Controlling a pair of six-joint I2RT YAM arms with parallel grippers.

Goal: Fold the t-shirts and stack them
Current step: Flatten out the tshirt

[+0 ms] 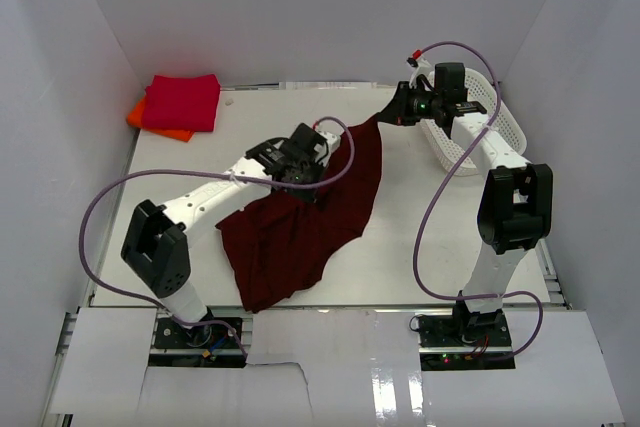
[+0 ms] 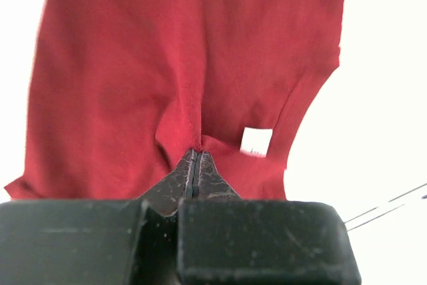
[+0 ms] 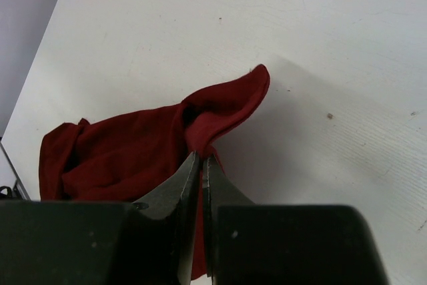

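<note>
Left wrist: maroon t-shirt (image 2: 167, 65) apparently cropped

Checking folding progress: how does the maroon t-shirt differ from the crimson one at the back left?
The maroon t-shirt is dark, unfolded and rumpled mid-table; the crimson t-shirt is bright and folded neatly in the far left corner. The maroon t-shirt is pinched by the left tool and right tool; the crimson t-shirt lies untouched on the orange t-shirt. Both are reddish cloth.
</note>
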